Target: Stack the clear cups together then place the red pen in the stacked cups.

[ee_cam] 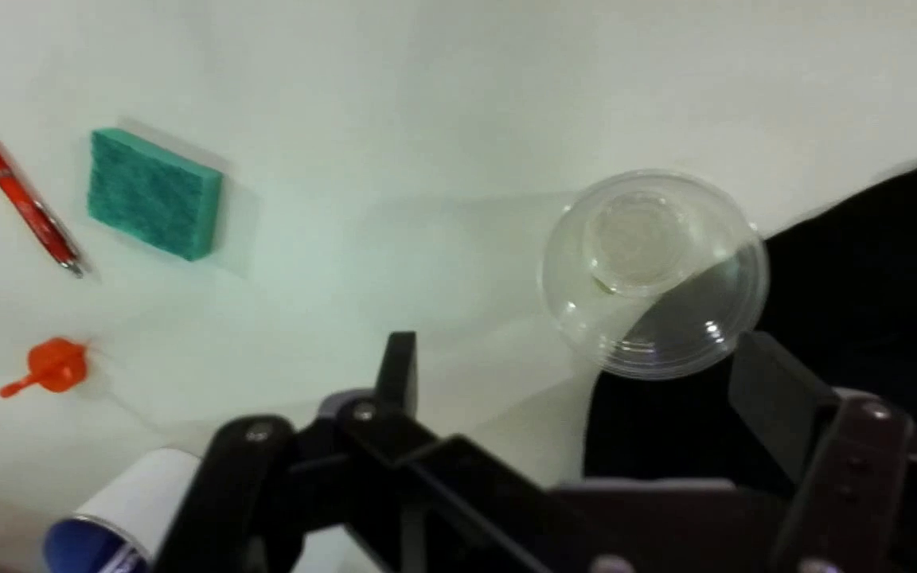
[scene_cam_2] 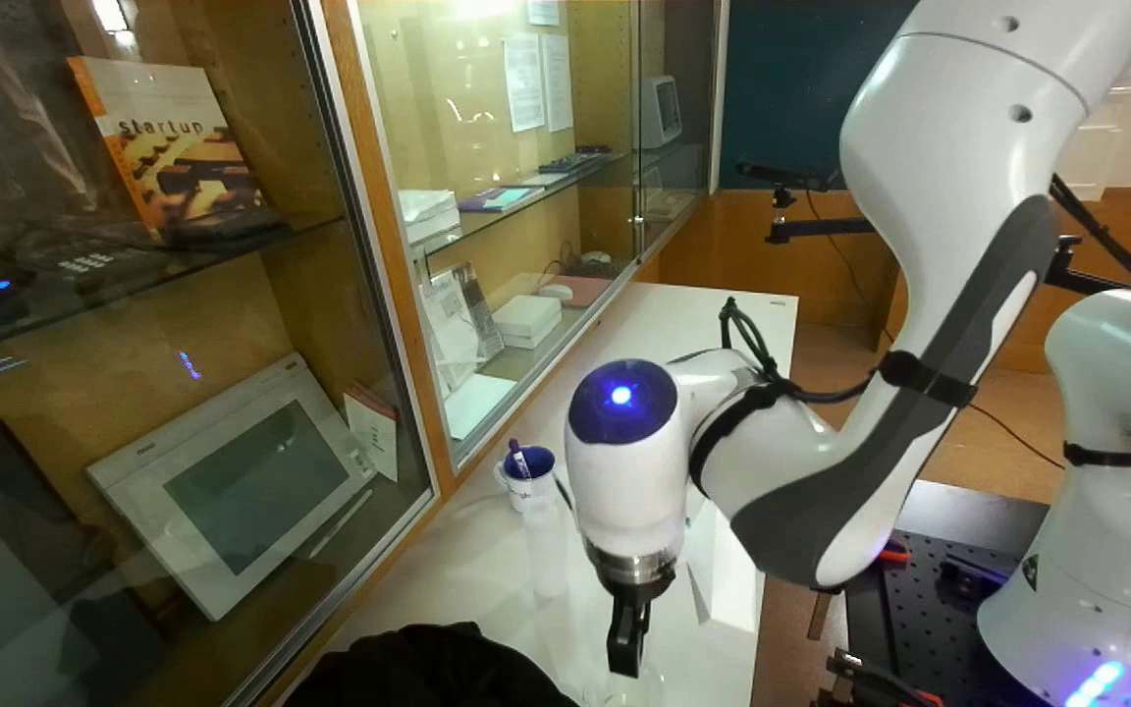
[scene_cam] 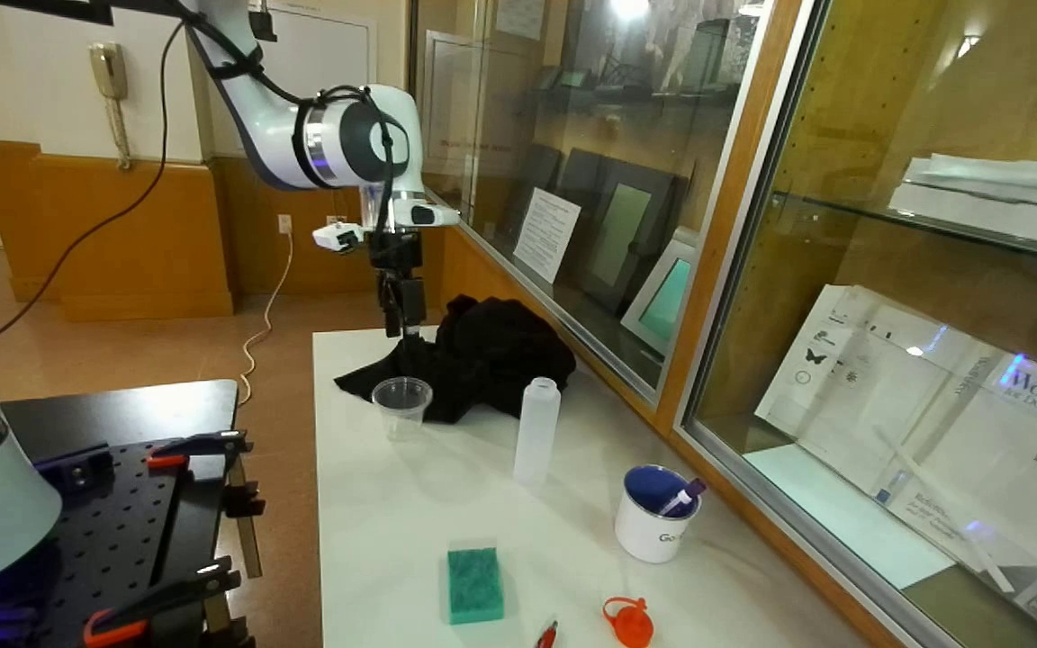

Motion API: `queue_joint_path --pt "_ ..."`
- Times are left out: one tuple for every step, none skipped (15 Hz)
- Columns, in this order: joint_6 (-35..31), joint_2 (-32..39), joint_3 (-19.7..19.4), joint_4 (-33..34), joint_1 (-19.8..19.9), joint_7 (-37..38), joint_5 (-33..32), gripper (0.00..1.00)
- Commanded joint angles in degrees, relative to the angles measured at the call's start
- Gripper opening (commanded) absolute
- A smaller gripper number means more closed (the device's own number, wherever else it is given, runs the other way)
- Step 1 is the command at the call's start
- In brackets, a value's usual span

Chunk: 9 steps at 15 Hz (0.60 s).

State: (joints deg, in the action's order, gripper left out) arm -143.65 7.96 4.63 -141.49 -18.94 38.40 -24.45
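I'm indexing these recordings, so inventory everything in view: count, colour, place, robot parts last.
table: one, white, centre
display cabinetry: count unclear, wood-framed, along table; contents uncounted
cloth: one, black, on table
clear cup: at least one (nesting unclear), colourless, beside cloth
red pen: one, red, on table
sponge: one, green, on table
looped object: one, orange, on table
bottle: one, whitish, on table
mug: one, white with blue interior, on table
marker: one, purple and white, in mug
wall phone: one, beige, background
platform: one, black, beside table
arm: one, white and grey, over table
gripper: one, black, open near clear cup
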Motion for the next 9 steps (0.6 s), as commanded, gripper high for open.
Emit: queue_joint_path --pt "-0.1 -7.18 -1.5 -6.71 5.97 -2.69 1.88 1.0" --pt "-0.93 -8.38 -2.31 -8.22 7.97 -4.1 2.12 1.0" --pt "-1.59 -9.33 -3.21 -9.31 9.86 -5.07 1.77 1.0" --pt "-1.25 -9.94 -4.2 -9.93 11.73 -5.53 0.26 1.0" --pt "-2.73 -10.44 -5.1 -10.74 13.64 -8.03 0.42 1.0" --pt "-3.64 -10.77 -6.13 -11.2 15.54 -10.48 0.02 1.0" --pt "-4.39 -10.72 -7.01 -11.29 17.19 -12.48 -0.8 1.0" --pt "-5.1 -10.31 -7.95 -11.14 18.84 -15.03 -1.64 1.0" --pt "-5.12 -9.71 -8.75 -10.76 20.27 -17.11 -2.61 1.0"
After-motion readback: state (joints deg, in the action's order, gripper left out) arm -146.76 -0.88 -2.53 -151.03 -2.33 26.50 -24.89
